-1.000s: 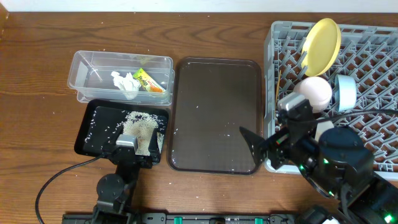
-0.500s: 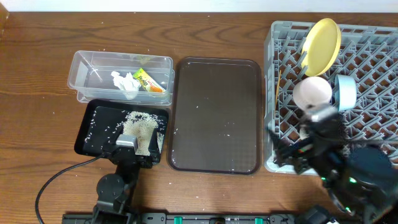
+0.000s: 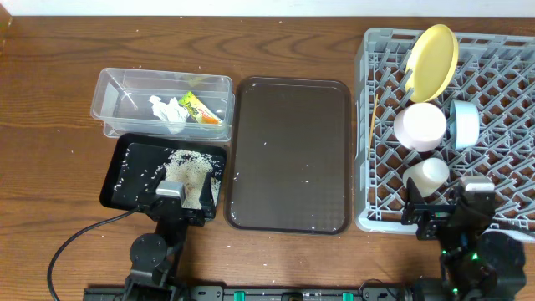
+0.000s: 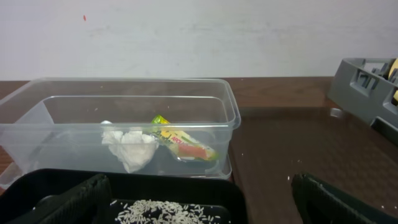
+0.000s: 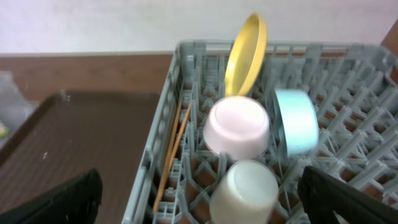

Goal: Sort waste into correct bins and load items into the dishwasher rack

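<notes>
Upper right of frame: plate [image 3: 433,58] leans in rack [image 3: 501,92]; my bump could topple it. Left tool [image 4: 205,202] and right tool [image 5: 202,200] gape wide, empty.

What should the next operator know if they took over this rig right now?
Left end effector: open, empty, raised well above the black tray's near edge.
Right end effector: open, empty, at the rack's near side.
Tissue and wrapper lie in the clear tub; rice sits in the black tray.
Plate stands on edge in the rack, with white bowl, light-blue bowl, a cream cup, and chopsticks along its left wall.
Done: sorting and loading look complete.
Left: a few stray grains on the brown serving tray, if they matter.
</notes>
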`<state>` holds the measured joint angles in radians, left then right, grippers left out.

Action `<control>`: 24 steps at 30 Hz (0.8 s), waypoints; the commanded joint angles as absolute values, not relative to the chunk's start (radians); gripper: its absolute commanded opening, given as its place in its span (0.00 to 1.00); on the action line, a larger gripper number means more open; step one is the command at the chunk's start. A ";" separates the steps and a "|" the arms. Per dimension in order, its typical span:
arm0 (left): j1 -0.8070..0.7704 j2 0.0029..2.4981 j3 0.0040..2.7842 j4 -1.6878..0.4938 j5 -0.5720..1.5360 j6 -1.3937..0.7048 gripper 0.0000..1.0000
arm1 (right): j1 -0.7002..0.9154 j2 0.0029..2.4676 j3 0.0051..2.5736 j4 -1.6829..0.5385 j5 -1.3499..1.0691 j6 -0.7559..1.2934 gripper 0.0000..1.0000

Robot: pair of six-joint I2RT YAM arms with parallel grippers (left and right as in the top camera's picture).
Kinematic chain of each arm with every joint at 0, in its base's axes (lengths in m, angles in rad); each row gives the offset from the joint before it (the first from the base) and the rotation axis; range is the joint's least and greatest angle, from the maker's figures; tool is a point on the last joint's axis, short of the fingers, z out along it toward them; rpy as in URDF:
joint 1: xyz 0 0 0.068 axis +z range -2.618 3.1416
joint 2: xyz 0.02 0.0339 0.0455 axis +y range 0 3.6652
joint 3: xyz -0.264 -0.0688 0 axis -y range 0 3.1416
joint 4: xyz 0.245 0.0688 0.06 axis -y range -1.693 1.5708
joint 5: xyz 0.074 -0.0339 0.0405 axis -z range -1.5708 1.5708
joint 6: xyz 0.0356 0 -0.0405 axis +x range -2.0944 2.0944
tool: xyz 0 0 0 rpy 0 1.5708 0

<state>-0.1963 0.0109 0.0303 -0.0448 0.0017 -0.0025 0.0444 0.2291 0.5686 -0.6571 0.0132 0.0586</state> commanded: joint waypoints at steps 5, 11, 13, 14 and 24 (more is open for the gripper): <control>-0.191 0.004 0.004 -0.070 0.000 0.004 0.95 | -0.013 0.051 0.265 -0.470 -0.057 0.055 0.99; -0.191 0.004 0.004 -0.070 0.000 0.004 0.95 | -0.014 0.005 0.082 -0.246 -0.061 0.055 0.99; -0.191 0.004 0.004 -0.070 0.000 0.004 0.96 | -0.014 0.005 0.043 -0.147 -0.061 0.055 0.99; -0.191 0.004 0.004 -0.070 0.000 0.004 0.95 | -0.014 0.005 0.025 -0.104 -0.061 0.055 0.99; -0.191 0.004 0.004 -0.070 0.000 0.004 0.95 | -0.014 0.006 0.005 -0.068 -0.057 0.055 0.99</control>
<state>-0.1963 0.0109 0.0303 -0.0444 0.0013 -0.0025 -0.0090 0.0120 0.0101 -0.0696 -0.0532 0.0593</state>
